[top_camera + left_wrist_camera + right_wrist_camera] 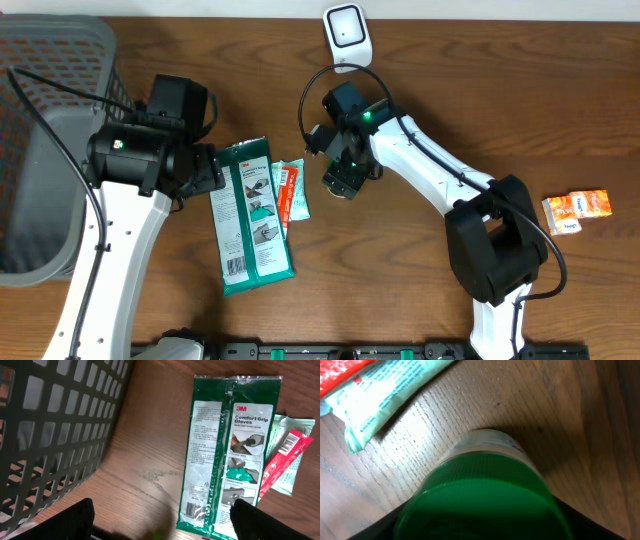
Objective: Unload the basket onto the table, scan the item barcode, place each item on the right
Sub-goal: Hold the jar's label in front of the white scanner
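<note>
Right gripper (343,178) hung over green-capped bottle (482,502) — grip could not be told, left gripper (213,170) spread wide beside gloves pack (252,215)

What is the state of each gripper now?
Left gripper: open, empty.
Right gripper: around the green-capped bottle; grip cannot be told.

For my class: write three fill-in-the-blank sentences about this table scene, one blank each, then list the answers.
1. The bottle under the right gripper has a ___ cap.
2. The glove package carries the brand mark ___.
3. The grey basket sits on the robot's ___ side.
Missing words: green; 3M; left.
</note>
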Robot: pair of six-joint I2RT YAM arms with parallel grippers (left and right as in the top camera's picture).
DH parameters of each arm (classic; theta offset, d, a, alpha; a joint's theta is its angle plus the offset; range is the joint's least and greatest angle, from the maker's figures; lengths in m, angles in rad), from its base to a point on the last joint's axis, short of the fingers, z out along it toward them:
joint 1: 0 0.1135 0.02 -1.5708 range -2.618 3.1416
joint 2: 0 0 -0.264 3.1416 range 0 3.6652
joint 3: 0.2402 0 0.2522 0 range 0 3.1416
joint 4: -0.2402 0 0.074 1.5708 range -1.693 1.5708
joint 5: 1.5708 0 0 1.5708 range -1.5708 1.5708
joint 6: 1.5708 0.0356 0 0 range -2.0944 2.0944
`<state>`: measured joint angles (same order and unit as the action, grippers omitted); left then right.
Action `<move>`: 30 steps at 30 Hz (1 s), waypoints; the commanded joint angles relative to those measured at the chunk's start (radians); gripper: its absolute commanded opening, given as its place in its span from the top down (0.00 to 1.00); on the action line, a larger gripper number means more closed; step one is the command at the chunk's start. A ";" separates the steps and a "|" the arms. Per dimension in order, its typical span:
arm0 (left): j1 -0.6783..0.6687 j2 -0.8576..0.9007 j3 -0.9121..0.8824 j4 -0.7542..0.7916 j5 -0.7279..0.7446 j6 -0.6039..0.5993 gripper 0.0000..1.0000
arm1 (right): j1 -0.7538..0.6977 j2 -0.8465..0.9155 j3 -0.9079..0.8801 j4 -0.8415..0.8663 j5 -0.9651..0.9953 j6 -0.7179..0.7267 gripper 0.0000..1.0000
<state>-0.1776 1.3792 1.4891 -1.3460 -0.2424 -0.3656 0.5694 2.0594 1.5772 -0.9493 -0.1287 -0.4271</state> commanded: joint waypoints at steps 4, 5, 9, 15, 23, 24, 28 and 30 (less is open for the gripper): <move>0.002 0.000 0.003 -0.003 -0.013 0.003 0.12 | 0.008 -0.002 0.006 -0.028 -0.003 0.000 0.42; 0.002 0.000 0.003 -0.003 -0.013 0.003 0.12 | 0.008 -0.002 0.006 -0.032 -0.003 0.000 0.46; 0.002 0.000 0.003 -0.003 -0.013 0.003 0.12 | 0.008 -0.005 0.011 -0.032 -0.004 0.038 0.90; 0.002 0.000 0.003 -0.003 -0.013 0.003 0.12 | -0.006 -0.063 0.065 -0.049 -0.004 0.129 0.98; 0.002 0.000 0.003 -0.003 -0.013 0.003 0.12 | -0.012 -0.258 0.188 -0.095 -0.003 0.261 0.99; 0.002 0.000 0.003 -0.003 -0.013 0.003 0.12 | -0.012 -0.288 0.201 -0.093 -0.003 0.283 0.99; 0.002 0.000 0.003 -0.003 -0.013 0.003 0.12 | -0.012 -0.397 0.243 -0.090 -0.003 0.302 0.99; 0.002 0.000 0.003 -0.003 -0.013 0.002 0.12 | -0.013 -0.445 0.251 -0.076 -0.003 0.329 0.99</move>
<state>-0.1776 1.3792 1.4891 -1.3460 -0.2424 -0.3656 0.5594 1.6867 1.7981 -1.0355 -0.1234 -0.1638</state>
